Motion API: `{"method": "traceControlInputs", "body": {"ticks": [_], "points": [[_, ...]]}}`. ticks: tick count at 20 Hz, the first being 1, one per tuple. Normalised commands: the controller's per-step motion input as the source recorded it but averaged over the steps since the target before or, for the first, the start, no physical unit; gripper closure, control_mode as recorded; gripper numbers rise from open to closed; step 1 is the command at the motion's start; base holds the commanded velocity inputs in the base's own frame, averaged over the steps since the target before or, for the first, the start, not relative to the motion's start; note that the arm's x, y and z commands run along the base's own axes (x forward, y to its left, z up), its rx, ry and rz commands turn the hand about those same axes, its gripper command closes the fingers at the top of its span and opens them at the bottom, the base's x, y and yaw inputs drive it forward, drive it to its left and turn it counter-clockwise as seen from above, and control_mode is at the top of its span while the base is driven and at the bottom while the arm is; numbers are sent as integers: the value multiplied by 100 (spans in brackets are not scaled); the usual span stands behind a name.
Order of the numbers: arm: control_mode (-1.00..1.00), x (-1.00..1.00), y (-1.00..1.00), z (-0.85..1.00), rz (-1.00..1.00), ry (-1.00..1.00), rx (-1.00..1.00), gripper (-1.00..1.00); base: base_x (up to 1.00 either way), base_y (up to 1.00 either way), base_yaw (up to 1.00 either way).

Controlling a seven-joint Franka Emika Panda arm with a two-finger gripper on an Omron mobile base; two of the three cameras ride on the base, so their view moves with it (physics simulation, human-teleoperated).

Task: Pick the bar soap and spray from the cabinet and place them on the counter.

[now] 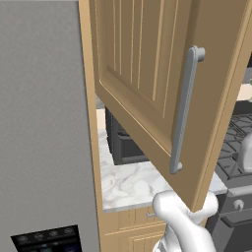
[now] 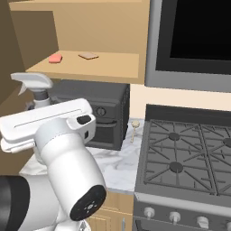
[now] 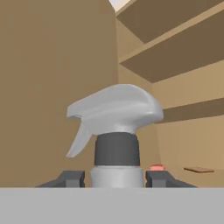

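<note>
Hand view looks into the open cabinet, its shelf beyond the jaws, while the marble bench lies below them, apart. Between the fingertips stands the spray bottle, its neck clamped by the wide-set jaws. A pink bar soap lies on the shelf behind them. Judged: spray picked; next, carry it down and set it upright on the bench.

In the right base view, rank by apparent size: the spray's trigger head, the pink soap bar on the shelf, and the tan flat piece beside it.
1. spray, clearly largest, though nearest the camera.
2. and 3. pink soap bar and tan flat piece: look alike, unranked.
</note>
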Motion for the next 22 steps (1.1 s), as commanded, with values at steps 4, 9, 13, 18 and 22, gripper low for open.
{"method": "traceControlInputs", "body": {"ticks": [4,9,13,18,22], "points": [[-100,0,19,-12,0,-11,0,100,0,0,0],[-100,1,16,-19,0,-11,3,100,0,0,0],[-100,10,12,-27,0,-6,6,100,0,0,0],[-100,26,20,-34,0,-1,3,100,0,0,0],[-100,38,33,-33,0,0,3,100,0,0,0]]}}
